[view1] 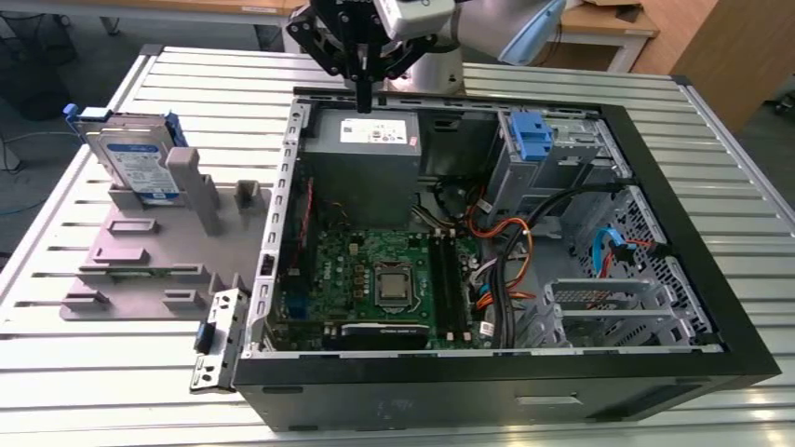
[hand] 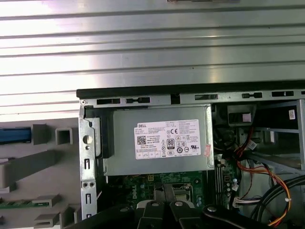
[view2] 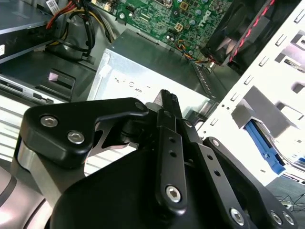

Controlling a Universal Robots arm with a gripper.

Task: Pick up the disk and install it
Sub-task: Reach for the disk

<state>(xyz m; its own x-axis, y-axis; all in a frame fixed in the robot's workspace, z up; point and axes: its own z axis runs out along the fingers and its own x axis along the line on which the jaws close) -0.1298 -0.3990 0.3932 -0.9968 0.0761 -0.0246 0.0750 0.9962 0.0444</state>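
The disk (view1: 134, 160), a silver drive with a white-and-blue label in a blue caddy, stands on edge in a grey holder (view1: 155, 237) at the exterior view's left, outside the computer case. My gripper (view1: 363, 101) hangs over the back edge of the open case, above the grey power-supply box (view1: 372, 140), well to the right of the disk. Its black fingers (view2: 167, 102) are pressed together with nothing between them. In the first wrist view the gripper (hand: 164, 190) points toward the power-supply box (hand: 159, 140).
The open black computer case (view1: 695, 279) lies on a slatted metal table (view1: 74, 372). Inside are a green motherboard (view1: 385, 270), orange and black cables (view1: 516, 233) and a blue bracket (view1: 531, 138) at the drive bay. A loose metal bracket (view1: 218, 340) lies beside the case.
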